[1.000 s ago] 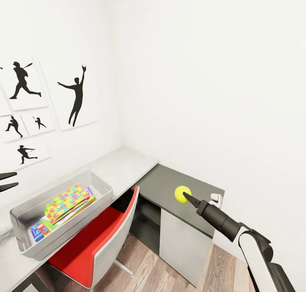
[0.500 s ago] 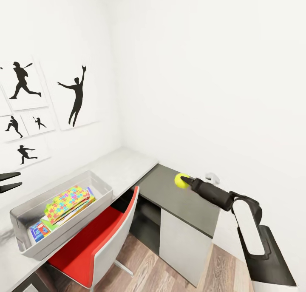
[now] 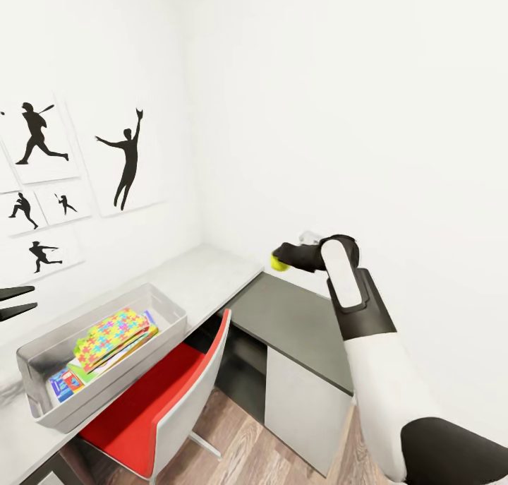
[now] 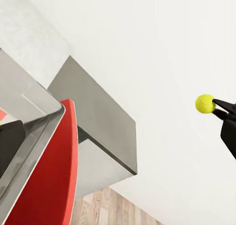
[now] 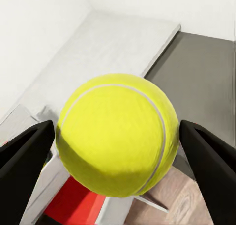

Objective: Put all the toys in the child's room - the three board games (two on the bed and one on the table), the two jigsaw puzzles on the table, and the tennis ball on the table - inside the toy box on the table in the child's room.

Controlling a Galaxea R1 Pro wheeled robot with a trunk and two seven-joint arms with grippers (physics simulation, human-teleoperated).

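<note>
A red chair (image 3: 152, 393) is tucked under the pale grey desk (image 3: 204, 277); a dark grey desk (image 3: 296, 322) adjoins it in the corner. Silhouette posters (image 3: 127, 157) hang above, and wood flooring (image 3: 240, 442) lies below.

One tennis ball (image 3: 278, 264). One grey toy box (image 3: 42, 351), with one jigsaw puzzle (image 3: 113, 335) on top inside it and at least one board game (image 3: 65, 384) showing beneath; exact tally of the stack impossible to tell. One red chair (image 3: 164, 393). Two desk sections, one light (image 3: 204, 277), one dark (image 3: 296, 322). Six silhouette prints (image 3: 125, 157) on the wall. Two grippers, left (image 3: 13, 301) and right (image 3: 286, 253).
</note>
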